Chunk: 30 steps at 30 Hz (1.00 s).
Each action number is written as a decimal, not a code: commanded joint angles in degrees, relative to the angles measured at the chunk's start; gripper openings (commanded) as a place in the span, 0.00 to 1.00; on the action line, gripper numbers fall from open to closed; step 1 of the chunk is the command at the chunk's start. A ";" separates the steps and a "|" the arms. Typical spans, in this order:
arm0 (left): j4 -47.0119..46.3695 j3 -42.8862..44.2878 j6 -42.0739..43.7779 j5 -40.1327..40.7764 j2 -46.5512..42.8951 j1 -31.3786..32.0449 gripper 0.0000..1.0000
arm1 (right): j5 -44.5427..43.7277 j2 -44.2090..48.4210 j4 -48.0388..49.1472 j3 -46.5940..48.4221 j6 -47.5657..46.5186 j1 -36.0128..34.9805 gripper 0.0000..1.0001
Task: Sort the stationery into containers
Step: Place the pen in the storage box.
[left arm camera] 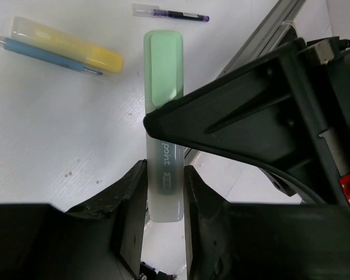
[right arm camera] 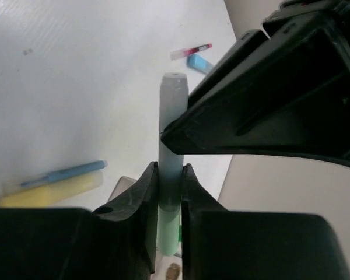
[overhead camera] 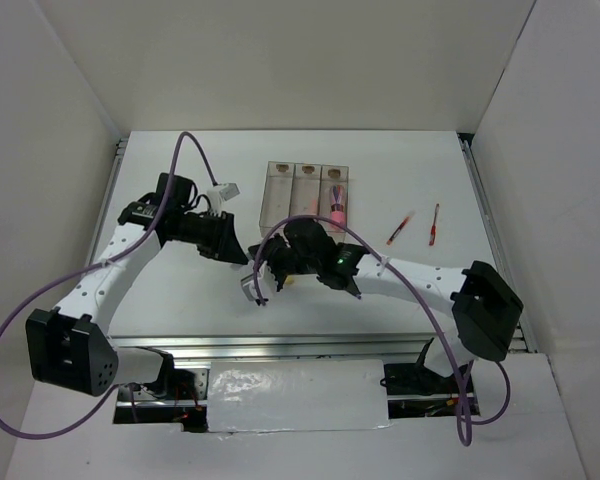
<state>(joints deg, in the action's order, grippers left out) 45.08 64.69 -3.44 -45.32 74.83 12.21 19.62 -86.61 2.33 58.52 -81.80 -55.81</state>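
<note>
Now left jaws and right jaws are both clamping 1 green highlighter; beyond them a yellow marker and blue pen are lying unsorted.

1. The green highlighter has a pale mint-green cap, a frosted whitish barrel and a dark grey band with white lettering.
2. We see the yellow highlighter in bright yellow with a clear, cloudy end, and the blue pen in light blue.
3. The dark purple pen fades to a clear tip.
4. One thin red pen and a second red pen are plain red.
5. The containers are clear plastic, each with a brownish mark; the fat marker is pink with purple above.
6. Left gripper and right gripper are black; both arms are white with black joints.
7. The cables are purple, and the table is white.
</note>
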 commanded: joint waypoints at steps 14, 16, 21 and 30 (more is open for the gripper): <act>-19.04 1.15 -5.96 33.24 -13.74 -2.71 0.99 | -14.76 1.90 -0.11 5.96 34.02 7.47 0.00; -23.00 0.27 -8.14 43.93 -12.96 -2.98 0.99 | -21.44 -4.77 -7.02 17.81 54.48 9.13 0.00; -26.88 0.26 -9.13 50.15 -7.00 -5.17 0.99 | -25.42 -21.91 -34.11 45.91 88.75 18.79 0.00; -31.28 -1.32 -7.90 56.13 0.40 -8.34 0.99 | -25.07 -26.68 -33.18 41.85 102.01 23.55 0.00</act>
<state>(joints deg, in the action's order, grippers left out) 18.61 63.16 -10.90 7.79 73.78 4.97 -5.50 -112.75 -28.58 100.57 11.46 -31.24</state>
